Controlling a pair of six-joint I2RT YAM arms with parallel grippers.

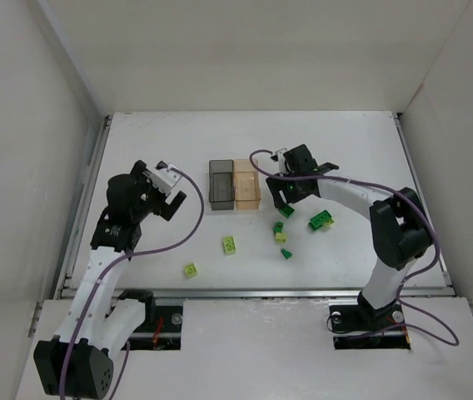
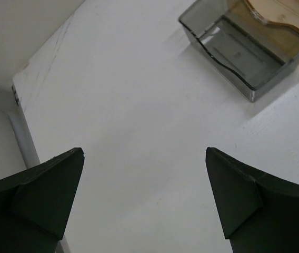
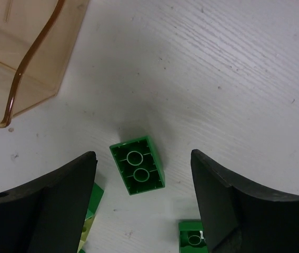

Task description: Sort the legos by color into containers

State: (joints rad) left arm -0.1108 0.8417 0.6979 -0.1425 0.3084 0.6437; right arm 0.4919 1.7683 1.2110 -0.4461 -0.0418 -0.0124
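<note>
The right gripper (image 3: pixel 142 154) is spread wide, and a dark green brick (image 3: pixel 137 165) lies on the table (image 1: pixel 345 150) between its fingers with clear space on both sides. The brick lies hollow side up, showing two round tubes. It sits just beside the near corner of the amber bin (image 3: pixel 13 100).

The amber bin touches the grey bin (image 1: pixel 221 184) along one long wall, and both stand mid-table.

The left gripper (image 2: pixel 143 151) is also spread wide and holds nothing. It hangs over bare table, well apart from the grey bin.

The other legos lie on the table in front of the bins:
- Dark green: one larger brick (image 1: pixel 321 220) and two small ones (image 1: pixel 278 227) (image 1: pixel 286 253).
- Pale yellow-green: four bricks (image 1: pixel 229 244) (image 1: pixel 190 270) (image 1: pixel 281 237).
</note>
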